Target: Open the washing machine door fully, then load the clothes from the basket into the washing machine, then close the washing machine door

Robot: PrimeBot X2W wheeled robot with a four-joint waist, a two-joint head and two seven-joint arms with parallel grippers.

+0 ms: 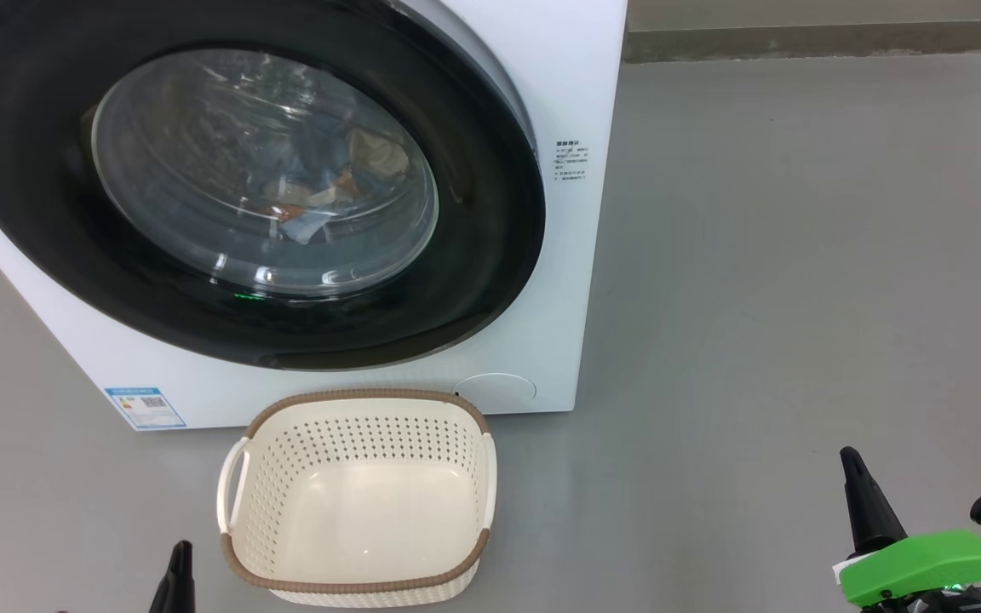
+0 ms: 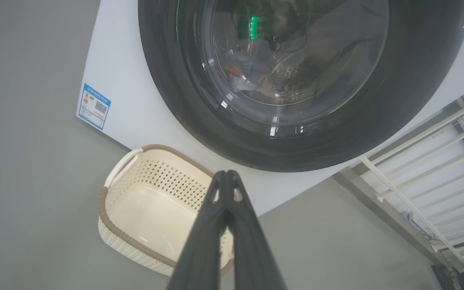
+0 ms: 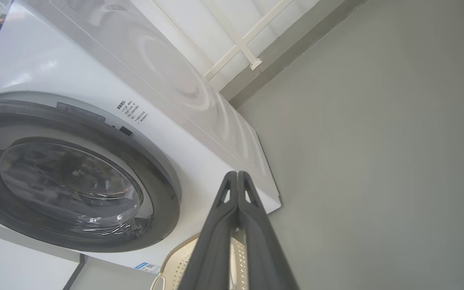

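Observation:
The white washing machine [image 1: 559,281] stands on the floor with its black-rimmed round door [image 1: 490,281] closed flat against the front. Through the glass bowl, light blue and cream clothes [image 1: 329,183] lie inside the drum. The cream basket [image 1: 358,498] with a brown rim sits in front of the machine and holds nothing. My left gripper [image 1: 177,558] rises at the lower left beside the basket, shut with nothing in it; in its wrist view the gripper [image 2: 227,174] has its fingers pressed together. My right gripper [image 1: 850,460] is at the lower right over bare floor, shut and holding nothing.
Grey floor [image 1: 797,255] stretches to the right of the machine. A low wall base [image 1: 831,38] runs along the back. White railing bars [image 2: 425,161] stand beside the machine. A blue label [image 1: 144,407] marks the machine's lower left corner.

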